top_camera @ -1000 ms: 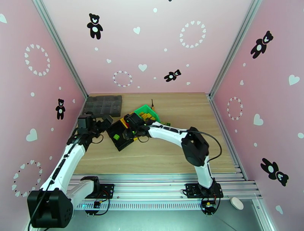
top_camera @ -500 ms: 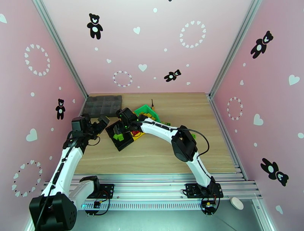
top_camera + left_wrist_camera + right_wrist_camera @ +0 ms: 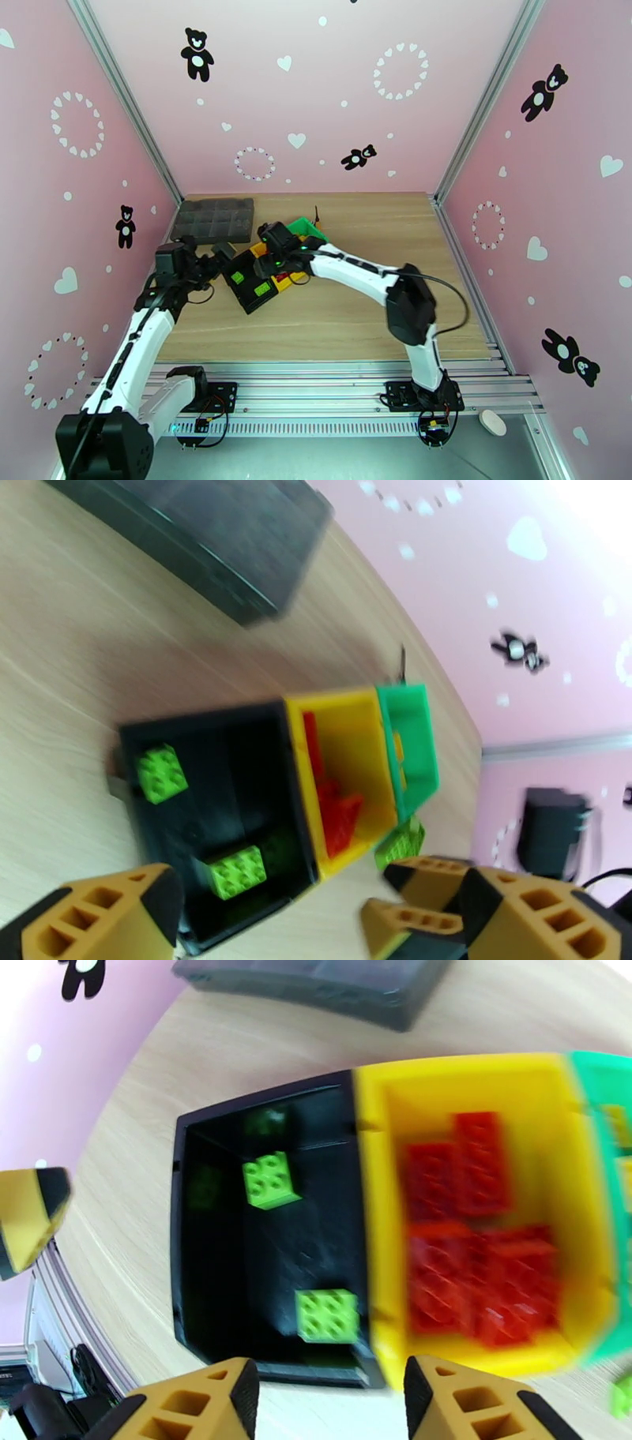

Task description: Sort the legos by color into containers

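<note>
The containers stand joined in a row: a black bin (image 3: 197,1276), a yellow bin (image 3: 379,1197) and a green bin (image 3: 600,1078). Two green legos (image 3: 271,1179) (image 3: 327,1315) lie in the black bin. Red legos (image 3: 474,1260) fill the yellow bin, and a yellow lego (image 3: 615,1122) shows in the green one. My right gripper (image 3: 328,1402) hovers open above the black bin's near rim, with nothing between its fingers. My left gripper (image 3: 292,930) stands wide open and holds nothing, left of the black bin (image 3: 249,284). One green lego (image 3: 403,843) lies on the table beside the yellow bin (image 3: 347,748).
A flat dark grey compartment tray (image 3: 213,219) lies at the back left of the wooden table (image 3: 355,316), just behind the bins. Pink walls close in the sides and the back. Open table surface stretches to the right and in front of the bins.
My right gripper has opened over the black bin and drawn back a little. A second green lego now lies in that bin. The left arm shifted slightly.
</note>
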Motion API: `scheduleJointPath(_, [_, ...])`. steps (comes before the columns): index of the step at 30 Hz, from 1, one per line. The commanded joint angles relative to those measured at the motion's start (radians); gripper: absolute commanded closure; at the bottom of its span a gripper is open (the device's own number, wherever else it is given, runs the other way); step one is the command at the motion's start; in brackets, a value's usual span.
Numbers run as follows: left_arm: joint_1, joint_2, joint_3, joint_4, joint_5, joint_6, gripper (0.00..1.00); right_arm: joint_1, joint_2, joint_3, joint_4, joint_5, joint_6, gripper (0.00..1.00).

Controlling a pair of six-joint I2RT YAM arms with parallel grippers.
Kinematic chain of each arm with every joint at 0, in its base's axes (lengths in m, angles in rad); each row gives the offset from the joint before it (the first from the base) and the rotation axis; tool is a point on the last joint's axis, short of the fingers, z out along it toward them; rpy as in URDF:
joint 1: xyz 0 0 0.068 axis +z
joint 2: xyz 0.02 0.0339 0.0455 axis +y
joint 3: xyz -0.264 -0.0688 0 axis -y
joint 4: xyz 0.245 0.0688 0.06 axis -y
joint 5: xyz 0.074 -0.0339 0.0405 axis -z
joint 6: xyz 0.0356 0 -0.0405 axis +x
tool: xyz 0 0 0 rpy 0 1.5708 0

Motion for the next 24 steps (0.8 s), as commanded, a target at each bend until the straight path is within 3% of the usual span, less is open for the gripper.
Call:
scheduleJointPath(1, [-0.109, 0.032, 0.01, 0.03, -0.095, -0.012, 0.02, -0.066, -0.124, -0.11, -0.013, 0.09, -0.013, 0.45])
scheduleJointPath(8, [-0.378, 0.168, 0.121, 0.04, -0.248, -0.006, 0.02, -0.245, -0.255, -0.335, 0.009, 0.129, 0.018, 0.41])
scheduleJointPath(13, [-0.523, 0.291, 0.215, 0.036, -0.323, 0.013, 0.02, -0.351, -0.247, -0.399, 0.008, 0.149, 0.021, 0.4])
scheduleJointPath(19, [-0.634, 0.419, 0.302, 0.041, -0.352, 0.022, 0.02, -0.419, -0.176, -0.394, 0.026, 0.138, 0.018, 0.42])
scheduleJointPath(24, [-0.667, 0.478, 0.31, 0.07, -0.343, 0.008, 0.03, -0.453, -0.096, -0.353, 0.031, 0.128, 0.017, 0.48])
